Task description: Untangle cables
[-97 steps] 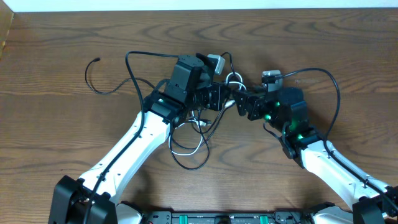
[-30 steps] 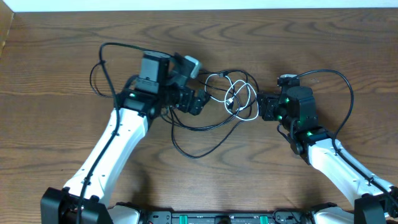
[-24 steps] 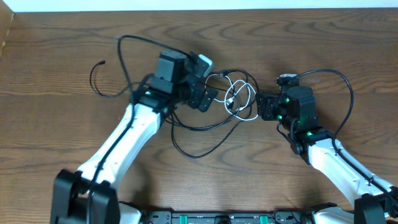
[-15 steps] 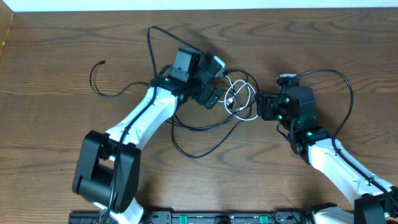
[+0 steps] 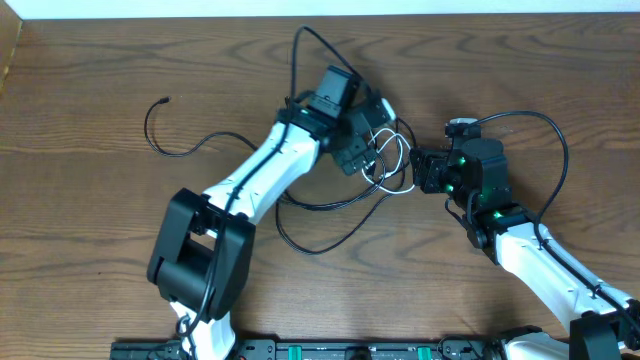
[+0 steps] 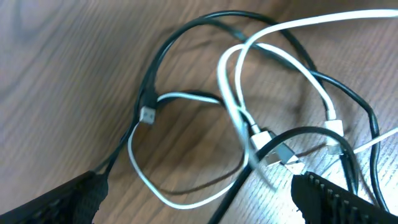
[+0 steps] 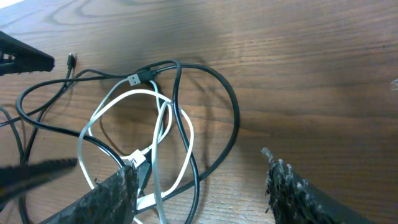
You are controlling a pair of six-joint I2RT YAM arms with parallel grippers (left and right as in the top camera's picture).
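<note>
While left claw (image 6: 205, 200) gapes over cables (image 6: 264, 138), right claw (image 7: 202, 196) open beside.

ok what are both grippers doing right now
left gripper: open, fingers wide apart above the cables, gripping nothing
right gripper: open, fingers apart, gripping nothing

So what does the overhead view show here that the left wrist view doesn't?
Only the overhead view shows both white robot arms, the right gripper beside the knot, and a thin black cable tail curling off to the left. Only the left wrist view shows the small black plug and white plugs where cords cross, between the left gripper's wide-open fingers. Both show the knotted white and black cables on the brown wooden table.
</note>
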